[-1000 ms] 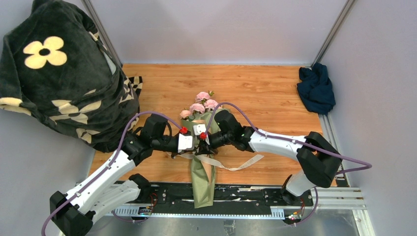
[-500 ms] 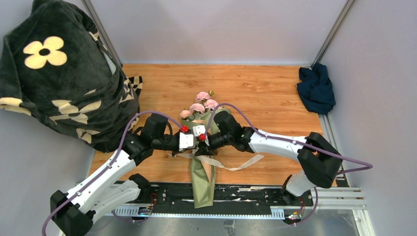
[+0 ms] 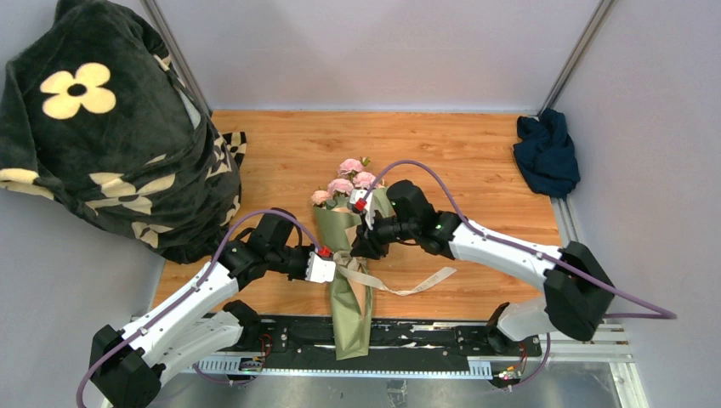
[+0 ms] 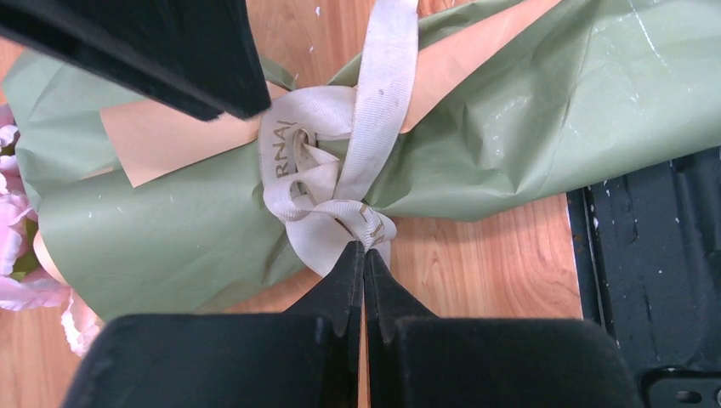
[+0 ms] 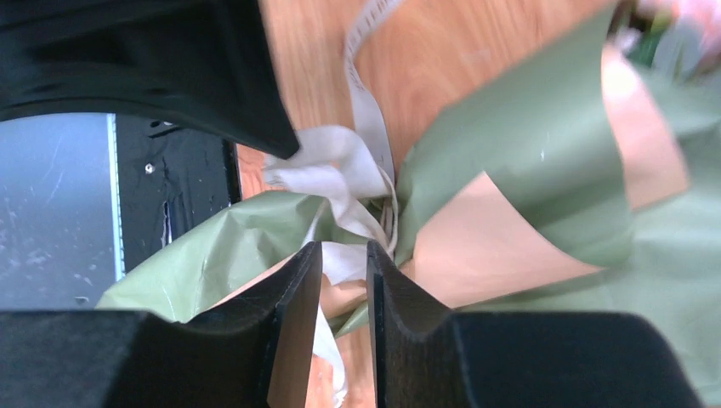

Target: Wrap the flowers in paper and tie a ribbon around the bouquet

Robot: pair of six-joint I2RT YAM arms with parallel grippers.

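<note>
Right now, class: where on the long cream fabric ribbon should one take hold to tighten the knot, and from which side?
Take the cream fabric ribbon by its free tail: it lies flat on the wooden table, right of the olive-green paper bouquet. Come from above, probably with the right arm.

**Grey walls closing in a wood-grain table**

Plain grey walls (image 3: 374,51) are enclosing the workspace at the back and on both sides. A slanted metal post (image 3: 174,55) is rising at the left rear corner and another post (image 3: 578,55) at the right rear. A warm orange wood-grain tabletop (image 3: 476,161) is filling the middle and taking soft, even light. A dark blanket (image 3: 110,144) printed with cream flowers is draping over something bulky on the left, its hem spilling onto the table's left edge. A crumpled navy cloth (image 3: 546,155) is lying at the far right edge. A black strip (image 3: 425,336) is running along the near edge, with scuffed grey metal (image 3: 425,391) showing below it.
</note>
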